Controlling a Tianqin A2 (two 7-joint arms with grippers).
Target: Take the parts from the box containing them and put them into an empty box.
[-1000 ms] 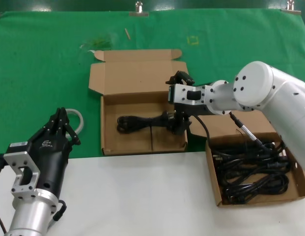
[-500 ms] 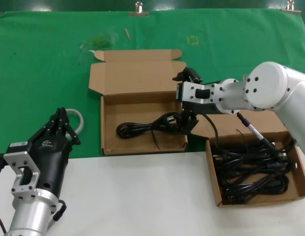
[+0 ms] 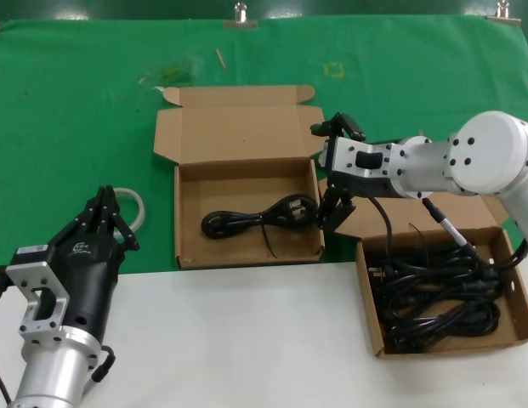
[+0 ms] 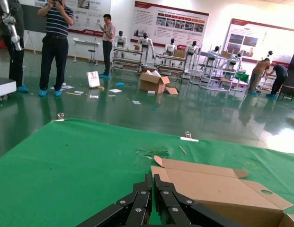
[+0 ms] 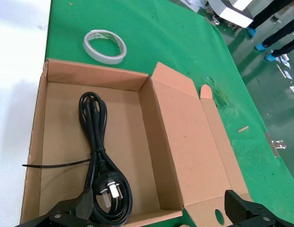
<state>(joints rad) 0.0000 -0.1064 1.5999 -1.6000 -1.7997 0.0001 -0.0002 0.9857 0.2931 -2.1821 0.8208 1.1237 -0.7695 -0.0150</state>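
I see a green cloth (image 3: 76, 110) covering the far half of the work surface and a white tabletop (image 3: 238, 340) nearer me. On the cloth sits the mailer box with the squarer lid (image 3: 246, 255), lid folded back, with one looped black power cord (image 3: 255, 219) lying flat on its floor, plug end toward my right arm. To the right, partly on the white tabletop, the second cardboard box (image 3: 370, 306) holds a tangled heap of black cords (image 3: 438, 293). My right gripper (image 3: 333, 211) hangs just past the right wall of the first box, between the two boxes, fingers spread wide and holding nothing; its arm crosses over the far edge of the full box. My left gripper (image 3: 106, 217) rests at the near left, fingers pressed together and empty. A roll of tape (image 3: 134, 206) lies just behind it, half hidden by the fingers.
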